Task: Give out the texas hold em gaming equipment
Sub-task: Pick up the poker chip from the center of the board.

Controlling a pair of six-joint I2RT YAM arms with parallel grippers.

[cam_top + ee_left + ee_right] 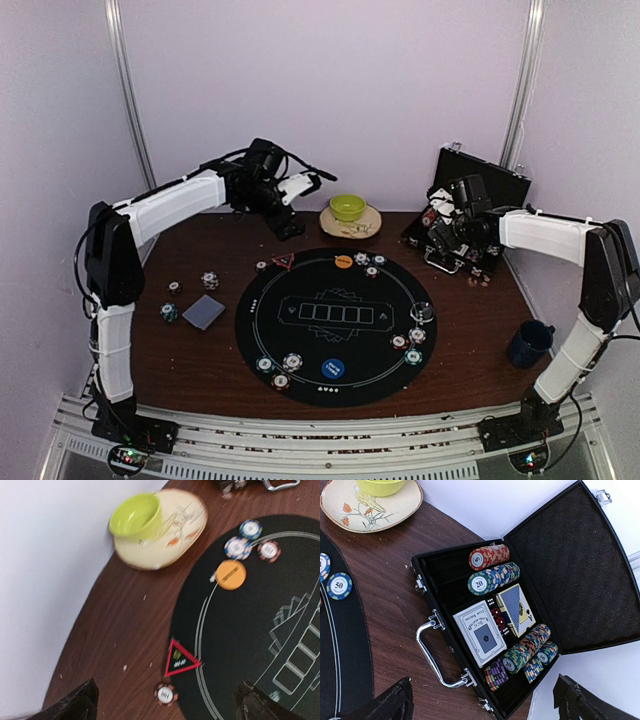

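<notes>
Starting at the near rim of the round black mat [300, 345], we see the blue disc [333, 369] with poker chips [292, 361] just beside it. The grey-blue card stack [204, 312] lies on the table [190, 360] left of the mat. Farther on, the red triangle marker [282, 262] and the orange disc [343, 262] sit at the mat's far edge. Our left tool [288, 224] hangs released beyond the triangle. Our right tool [446, 246] hangs released over the open case [570, 570] of chips and cards.

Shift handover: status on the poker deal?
Both end effectors open, empty: left near the red triangle, right above the open case. Chips partly dealt round mat. Nothing blocking.
</notes>
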